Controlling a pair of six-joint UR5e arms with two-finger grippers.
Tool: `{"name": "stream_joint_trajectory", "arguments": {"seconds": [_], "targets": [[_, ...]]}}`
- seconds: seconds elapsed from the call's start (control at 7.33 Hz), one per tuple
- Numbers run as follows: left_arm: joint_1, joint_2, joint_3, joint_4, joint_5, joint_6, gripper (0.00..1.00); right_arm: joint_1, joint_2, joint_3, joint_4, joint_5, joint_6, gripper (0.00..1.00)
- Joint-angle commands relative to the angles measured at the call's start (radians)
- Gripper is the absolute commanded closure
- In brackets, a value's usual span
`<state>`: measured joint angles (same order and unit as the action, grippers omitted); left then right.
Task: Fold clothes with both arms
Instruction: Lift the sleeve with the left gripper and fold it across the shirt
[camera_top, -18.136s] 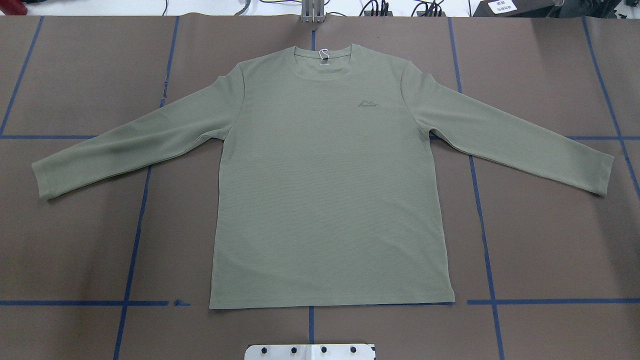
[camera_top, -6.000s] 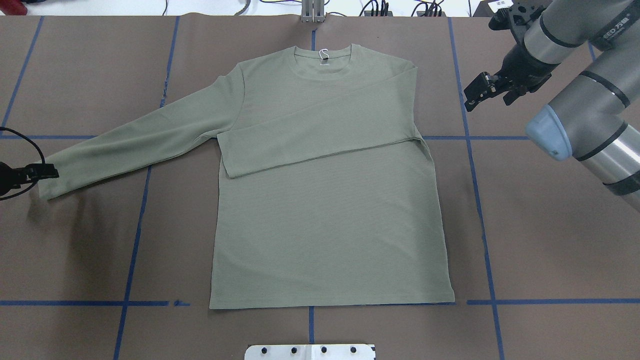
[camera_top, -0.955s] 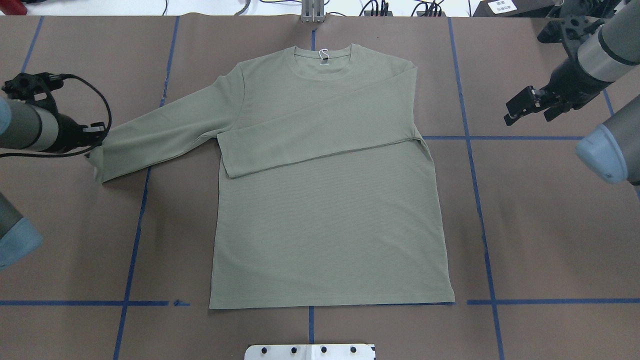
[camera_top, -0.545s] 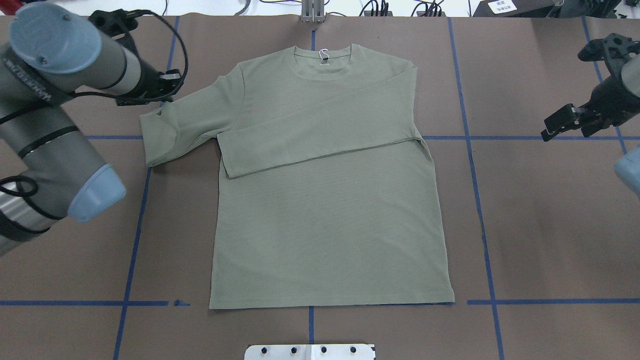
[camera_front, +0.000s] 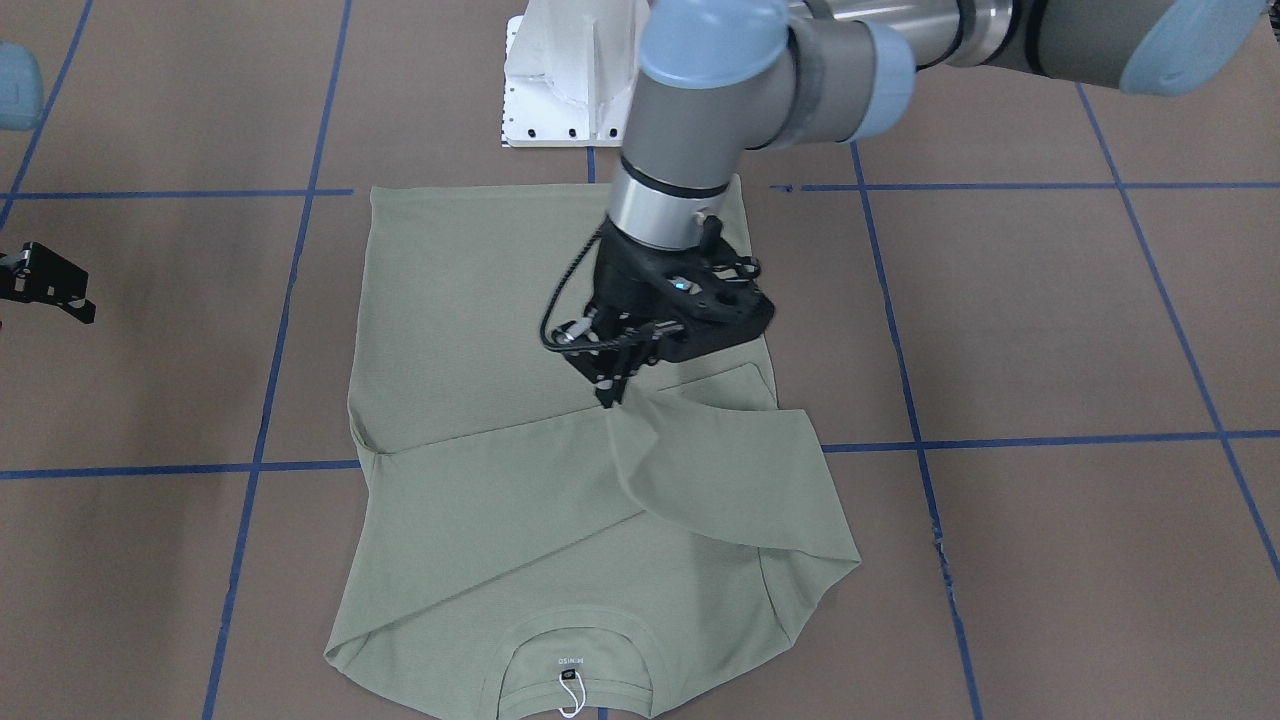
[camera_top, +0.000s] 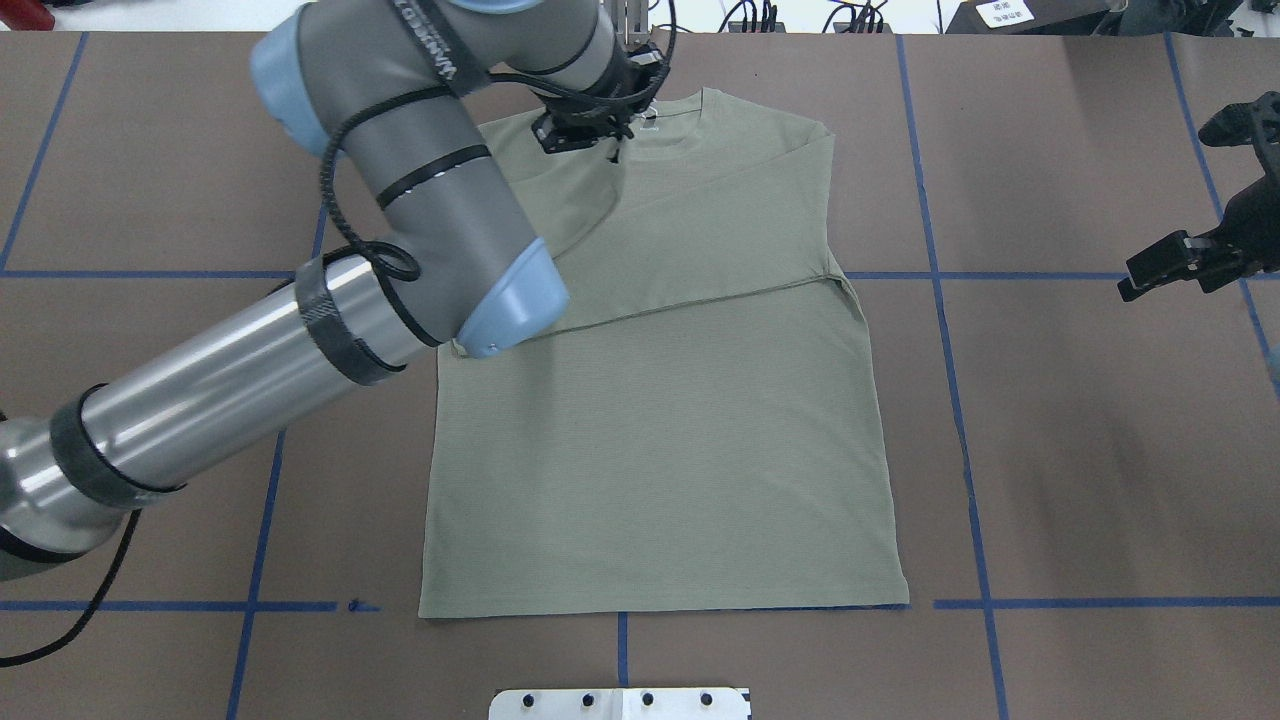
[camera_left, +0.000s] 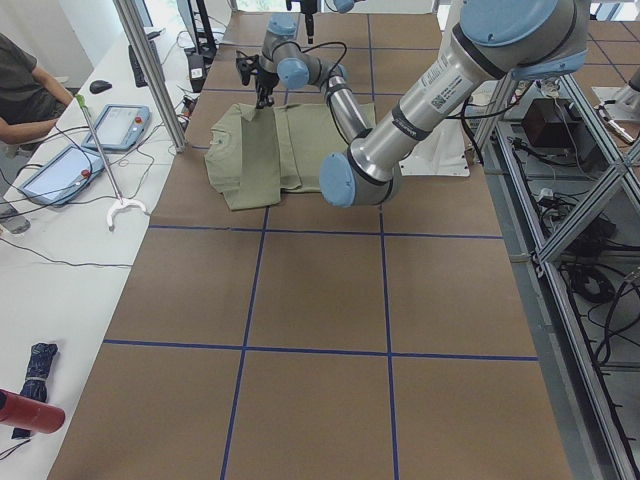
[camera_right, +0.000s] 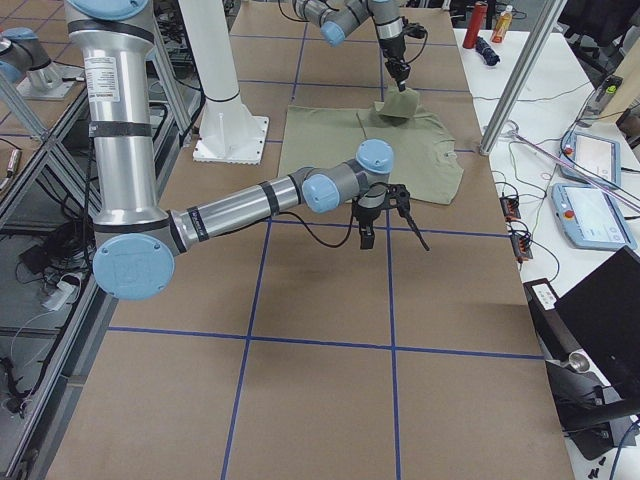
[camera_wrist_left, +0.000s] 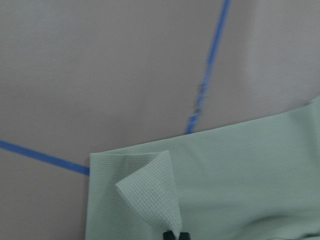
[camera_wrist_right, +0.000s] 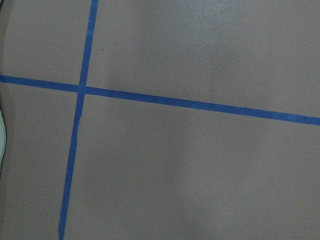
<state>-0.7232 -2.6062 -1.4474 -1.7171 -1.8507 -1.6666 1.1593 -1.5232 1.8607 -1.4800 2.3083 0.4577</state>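
A sage-green long-sleeved shirt (camera_top: 660, 440) is seen spread flat on the brown paper-covered counter (camera_top: 1080, 450), just in front of the white pedestal base (camera_front: 565, 80), with the hem laid nearest the base and the ribbed collar (camera_front: 575, 650) turned farthest from it. One sleeve (camera_top: 700, 250) is laid across the chest. The other sleeve (camera_front: 730, 470) is lifted at its cuff by the left pincer (camera_front: 610, 392), which is clenched on the fabric above the chest, straight out from the base. The right pincer (camera_top: 1160, 285) is held well apart from the base on the robot's right, over bare counter crossed by blue tape lines (camera_wrist_right: 195, 102), its fingers released with nothing between them.
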Motion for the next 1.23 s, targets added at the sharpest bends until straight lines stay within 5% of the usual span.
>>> {"name": "stream_joint_trajectory", "arguments": {"seconds": [0.0,0.27,0.82,0.95,1.09], "targets": [[0.12,-0.086,0.097,-0.071,0.061,-0.111,1.0,0.0,-0.002,-0.002,0.001,0.0,0.003,0.0],[0.182,-0.124,0.313,-0.296,0.166,-0.168,1.0,0.0,0.001,-0.011,0.001,0.0,0.004,0.0],[0.244,-0.17,0.384,-0.303,0.217,-0.203,1.0,0.0,0.006,-0.011,0.001,0.002,0.004,0.0],[0.281,-0.208,0.419,-0.308,0.243,-0.249,0.7,0.0,0.006,-0.009,0.001,0.002,0.004,0.0],[0.289,-0.206,0.421,-0.338,0.27,-0.242,0.01,0.0,0.009,-0.009,0.001,0.002,0.006,0.0]]}}
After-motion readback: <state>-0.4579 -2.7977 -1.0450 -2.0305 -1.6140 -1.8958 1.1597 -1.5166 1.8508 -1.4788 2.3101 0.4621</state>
